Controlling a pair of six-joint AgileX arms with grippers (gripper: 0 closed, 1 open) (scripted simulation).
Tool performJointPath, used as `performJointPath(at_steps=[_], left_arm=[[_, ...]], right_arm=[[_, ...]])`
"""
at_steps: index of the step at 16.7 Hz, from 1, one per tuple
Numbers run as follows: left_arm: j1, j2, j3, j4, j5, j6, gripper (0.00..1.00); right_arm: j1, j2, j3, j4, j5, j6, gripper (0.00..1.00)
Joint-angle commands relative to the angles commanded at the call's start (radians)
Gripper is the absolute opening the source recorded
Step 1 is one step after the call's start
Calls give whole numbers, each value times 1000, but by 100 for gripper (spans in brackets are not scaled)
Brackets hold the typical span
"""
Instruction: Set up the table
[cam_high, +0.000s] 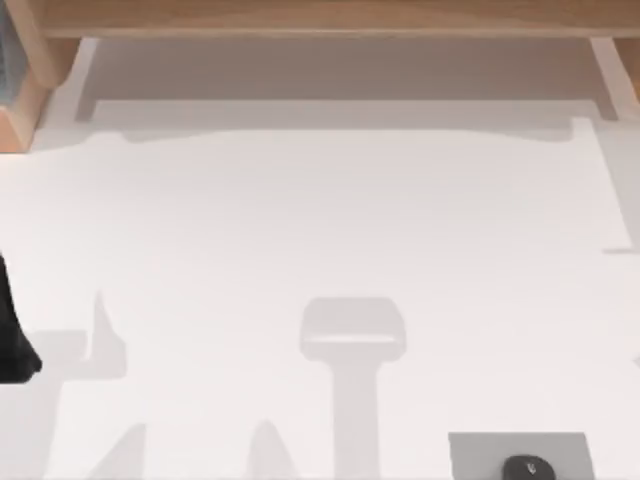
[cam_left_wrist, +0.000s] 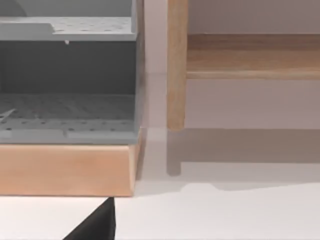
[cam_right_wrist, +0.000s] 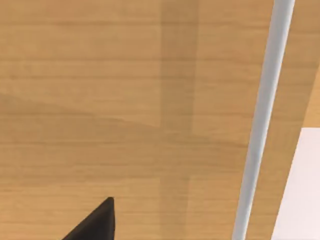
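Note:
The table (cam_high: 320, 220) is a wide white top with light wooden boards (cam_high: 320, 18) along its far edge. Part of my left arm (cam_high: 12, 330) shows as a dark shape at the table's left edge. A black corner of my left gripper (cam_left_wrist: 97, 222) hangs over the white top, facing a wooden-framed grey shelf unit (cam_left_wrist: 67, 75). A black corner of my right gripper (cam_right_wrist: 95, 222) hangs over a wood-grain surface (cam_right_wrist: 100, 100), with a white bar (cam_right_wrist: 262, 120) beside it.
A small grey pad (cam_high: 480, 452) lies at the near right edge with a black mouse (cam_high: 527, 467) on it. A wooden post (cam_left_wrist: 176, 65) stands beside the shelf unit. Grey shadows fall across the near half of the table.

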Motion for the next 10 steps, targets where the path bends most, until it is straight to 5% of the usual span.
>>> performJointPath(at_steps=[8,10], left_arm=[[0,0,0,0,0,0,100],[0,0,0,0,0,0,100]], right_arm=[[27,25,80,-55,27,0,100],[27,25,80,-55,27,0,85]])
